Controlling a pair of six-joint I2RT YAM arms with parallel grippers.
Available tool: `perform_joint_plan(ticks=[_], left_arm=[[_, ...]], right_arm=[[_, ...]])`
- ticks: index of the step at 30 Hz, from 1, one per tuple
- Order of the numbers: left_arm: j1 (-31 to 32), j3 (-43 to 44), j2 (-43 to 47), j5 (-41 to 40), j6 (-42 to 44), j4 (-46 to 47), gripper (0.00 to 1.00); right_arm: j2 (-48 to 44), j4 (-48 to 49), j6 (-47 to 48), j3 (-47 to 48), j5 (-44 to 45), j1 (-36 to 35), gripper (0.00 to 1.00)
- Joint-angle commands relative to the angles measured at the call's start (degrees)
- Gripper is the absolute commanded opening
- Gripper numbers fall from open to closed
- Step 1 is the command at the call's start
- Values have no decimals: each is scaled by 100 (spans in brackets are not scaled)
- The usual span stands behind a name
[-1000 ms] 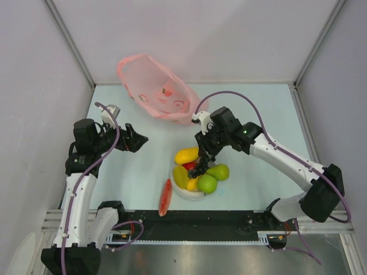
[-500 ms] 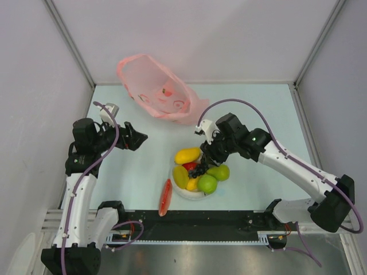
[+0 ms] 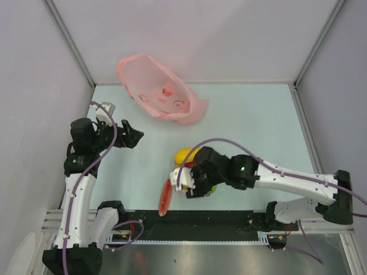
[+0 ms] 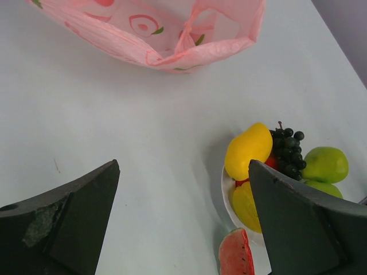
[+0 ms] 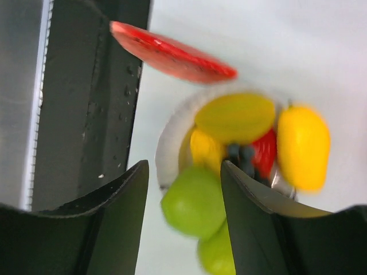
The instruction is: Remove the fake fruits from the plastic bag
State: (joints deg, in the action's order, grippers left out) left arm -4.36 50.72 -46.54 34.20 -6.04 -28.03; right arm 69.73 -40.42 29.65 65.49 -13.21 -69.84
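The pink plastic bag (image 3: 155,86) lies slumped at the back of the table, also in the left wrist view (image 4: 160,28). A white bowl (image 4: 225,192) holds a yellow mango (image 4: 248,150), dark grapes (image 4: 287,152), green pears (image 4: 325,164), a yellow piece (image 4: 246,206) and a red fruit (image 5: 265,153). A watermelon slice (image 3: 165,197) lies on the table beside the bowl. My right gripper (image 3: 189,182) hovers open over the bowl, a green pear (image 5: 195,200) showing below its fingers (image 5: 184,172). My left gripper (image 3: 131,137) stands open and empty (image 4: 183,172), left of the bowl.
A black rail (image 3: 200,217) runs along the near table edge, close to the watermelon slice and the bowl (image 5: 169,143). Grey walls enclose the table on three sides. The right arm covers most of the bowl from above.
The right arm has swung from the bowl's far side across it toward the near left, and its jaws have widened. The grapes now lie in the bowl. The left arm barely moved.
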Motion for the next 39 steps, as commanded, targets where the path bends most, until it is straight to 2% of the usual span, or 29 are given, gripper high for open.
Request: perform_joint_plan(ticks=[1,5,9,22,27,32,35,36,39], left_arm=[[-109,368,163,-299,-11,-79,100],[-162,456,409,-370,59,-255,100],[-179,457,638,-326,59,-352,100],[-223,457,893,-194,-98,-405,100],[-232,448,936,-124,-143,-414,100],[-241,386,1016,-97,-160,-440,100],[-241,360,1060,-71,-169,-449,100],[-249,351,1068,-71,-169,-449,100],[-250,316,1077,-53,-204,-396,100]], right_arm=[[575,1052,1630,16,12,-810,58],[1260,1905,2448,16,-303,-1022,58],[1752,2161,3081,16,-454,-1040,58],[2966,2442,3820,25,-621,-987,54],[3151,2609,3794,165,-647,-987,38],[3493,2426,3803,437,-595,-1022,27],[3600,2320,3671,657,-595,-1031,13],[3635,2337,3610,771,-595,-1040,6],[3766,2460,3276,965,-534,-1058,0]])
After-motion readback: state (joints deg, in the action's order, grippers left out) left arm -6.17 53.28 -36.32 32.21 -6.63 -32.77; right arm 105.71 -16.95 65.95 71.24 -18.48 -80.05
